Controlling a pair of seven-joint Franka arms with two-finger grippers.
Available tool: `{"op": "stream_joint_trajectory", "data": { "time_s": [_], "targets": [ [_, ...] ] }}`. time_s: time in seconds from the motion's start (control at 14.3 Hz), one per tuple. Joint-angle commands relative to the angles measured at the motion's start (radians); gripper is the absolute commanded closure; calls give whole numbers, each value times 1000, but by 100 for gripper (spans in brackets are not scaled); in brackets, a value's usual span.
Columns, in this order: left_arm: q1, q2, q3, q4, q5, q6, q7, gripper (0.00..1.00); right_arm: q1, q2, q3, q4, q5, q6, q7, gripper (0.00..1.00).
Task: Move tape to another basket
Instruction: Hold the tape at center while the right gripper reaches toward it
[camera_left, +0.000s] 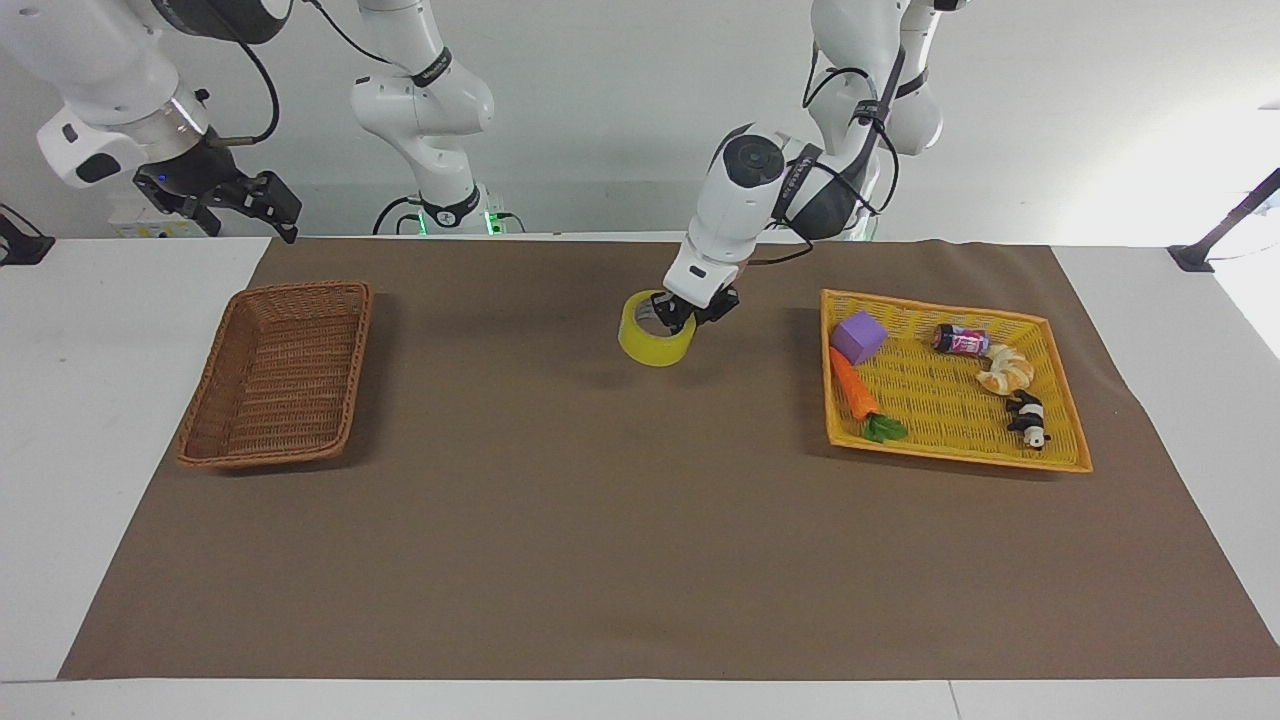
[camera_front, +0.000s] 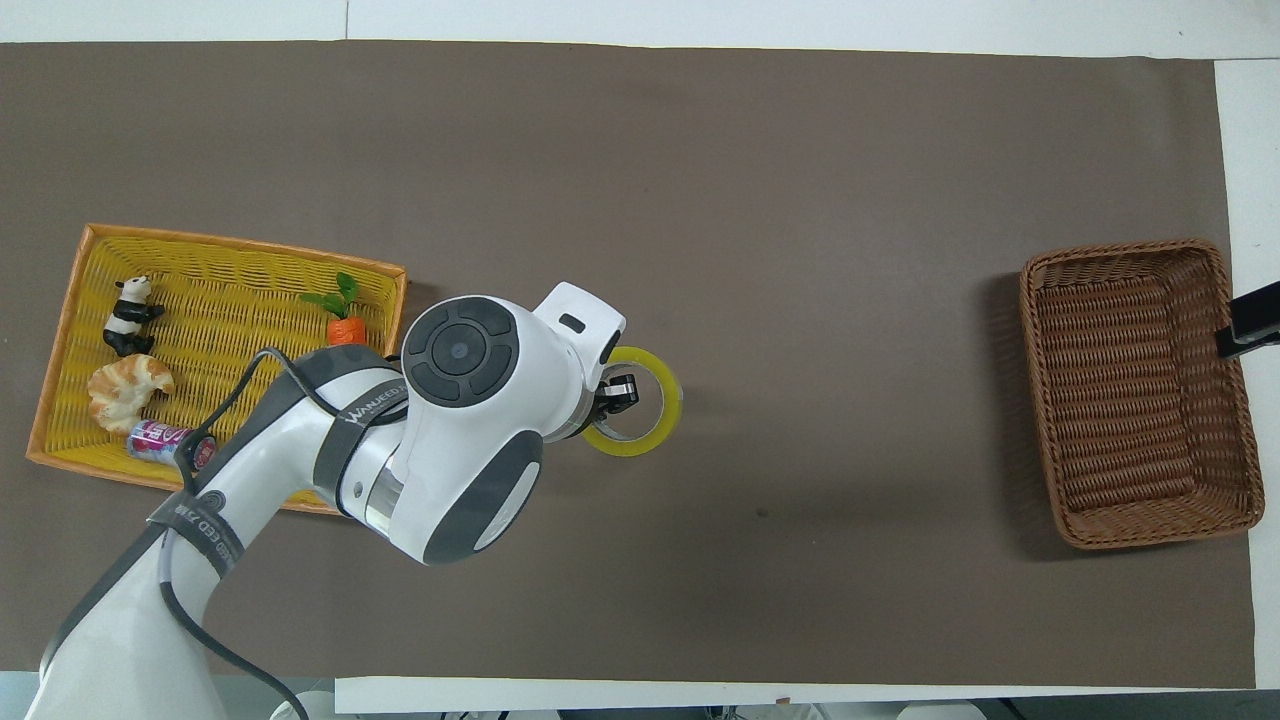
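Right pincer (camera_left: 268, 203), jaws spread and empty, waits above the counter's (camera_left: 60, 400) corner beside the basket (camera_left: 275, 372). Left pincer (camera_left: 690, 310) is clamped on the rim of the tape (camera_left: 655, 338), carried in the air over the mat's (camera_left: 600, 520) middle. Yellow basket (camera_left: 1040, 455) lies toward the left arm's end.

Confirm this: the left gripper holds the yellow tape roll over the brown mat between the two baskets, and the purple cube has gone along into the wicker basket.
One thing is wrong: the purple cube is in the yellow basket, beside the carrot; the facing view shows the wicker basket empty. The rest stands: the left gripper holds the yellow tape roll over the brown mat between the baskets.
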Motion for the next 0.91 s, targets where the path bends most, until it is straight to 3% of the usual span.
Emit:
{"op": "stream_joint_trajectory", "data": {
  "time_s": [0.0, 0.49, 0.84],
  "targets": [
    [-22, 10, 22, 18, -29, 24, -2, 98, 21, -25, 3, -33, 119, 26, -114, 1],
    [-7, 38, 22, 92, -66, 35, -5, 99, 29, -41, 3, -316, 633, 336, -133, 1],
    [-6, 38, 23, 101, -73, 32, -8, 100, 131, -21, 3, -485, 944, 486, -162, 1]
  ]
}}
